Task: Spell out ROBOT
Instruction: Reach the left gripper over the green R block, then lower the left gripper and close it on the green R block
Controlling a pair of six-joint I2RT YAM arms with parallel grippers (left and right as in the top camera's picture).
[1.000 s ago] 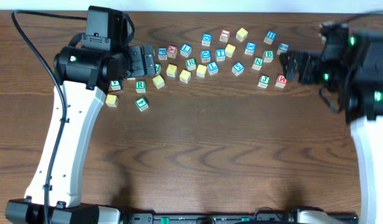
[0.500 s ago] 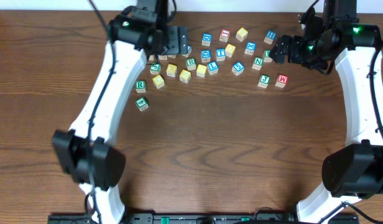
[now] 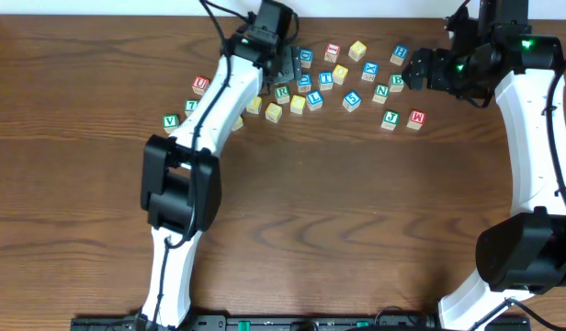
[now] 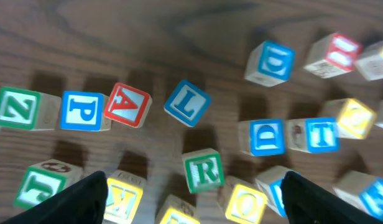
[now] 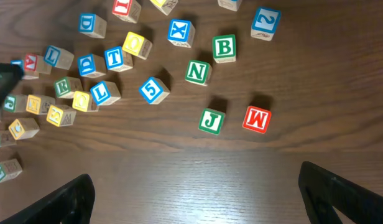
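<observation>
My left gripper (image 3: pixel 288 68) (image 4: pixel 201 208) hangs open over the back cluster of letter cubes, holding nothing. Between its fingers in the left wrist view lie a green-framed R (image 4: pixel 204 171) (image 3: pixel 282 92), a yellow O (image 4: pixel 245 203) and a yellow K (image 4: pixel 124 200). A blue-framed T (image 4: pixel 321 134) (image 5: pixel 117 59) lies to the right of a blue D (image 4: pixel 267 137). The green-framed B (image 5: pixel 224 48) (image 3: pixel 397 83) sits by my right gripper (image 3: pixel 414 72) (image 5: pixel 204 205), which is open and empty above bare wood.
More cubes lie scattered along the back of the wooden table (image 3: pixel 356 230): green N (image 5: pixel 198 72), green J (image 5: pixel 211 120), red M (image 5: pixel 256 119), blue 5 (image 5: pixel 153 89), red A (image 4: pixel 128 104), blue L (image 4: pixel 187 102). A red U (image 3: pixel 200 85) and green V (image 3: pixel 170 120) lie left.
My left gripper has travelled right along the row of cubes to above the green R. The right arm has held still over the last half second.
</observation>
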